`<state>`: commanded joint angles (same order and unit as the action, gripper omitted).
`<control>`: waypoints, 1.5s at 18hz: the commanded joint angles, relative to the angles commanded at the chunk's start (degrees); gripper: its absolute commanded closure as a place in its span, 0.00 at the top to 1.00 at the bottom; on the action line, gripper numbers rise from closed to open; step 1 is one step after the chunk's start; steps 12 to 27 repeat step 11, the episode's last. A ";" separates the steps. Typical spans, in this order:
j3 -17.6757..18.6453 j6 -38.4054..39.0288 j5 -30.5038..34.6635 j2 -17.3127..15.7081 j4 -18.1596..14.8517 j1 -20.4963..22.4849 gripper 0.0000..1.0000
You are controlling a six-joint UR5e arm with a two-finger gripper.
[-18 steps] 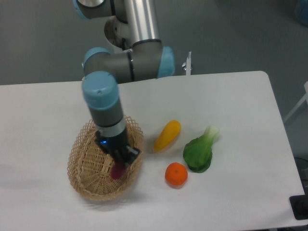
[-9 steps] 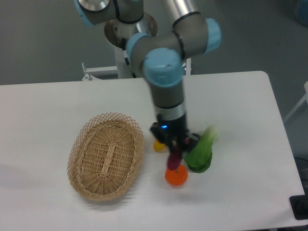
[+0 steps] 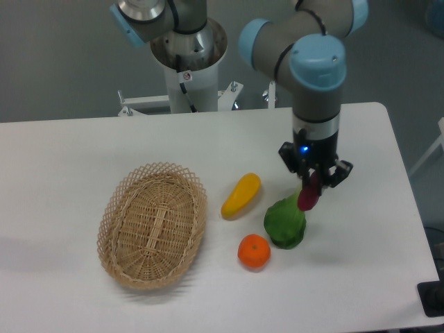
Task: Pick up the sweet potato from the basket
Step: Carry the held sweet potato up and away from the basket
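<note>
My gripper (image 3: 311, 186) is shut on the sweet potato (image 3: 309, 195), a small dark purple-red tuber that hangs from the fingers above the table, just over the upper right of the green vegetable. The oval wicker basket (image 3: 115, 223) sits at the left of the table with nothing in it, well away from the gripper.
A yellow oblong squash (image 3: 241, 195) lies right of the basket. A round orange fruit (image 3: 254, 251) sits in front of it. A green leafy vegetable (image 3: 285, 222) lies directly below the gripper. The robot's base (image 3: 188, 59) stands behind the table's far edge.
The gripper lifted the sweet potato out of the basket and carried it right, past the squash and orange, to above the green vegetable. The basket now holds nothing.
</note>
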<state>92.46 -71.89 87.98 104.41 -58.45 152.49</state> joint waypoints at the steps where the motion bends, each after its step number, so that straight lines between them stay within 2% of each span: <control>1: 0.00 0.00 -0.09 -0.09 0.00 0.09 0.25; 27: 0.17 0.09 -0.18 -0.09 0.09 0.44 0.25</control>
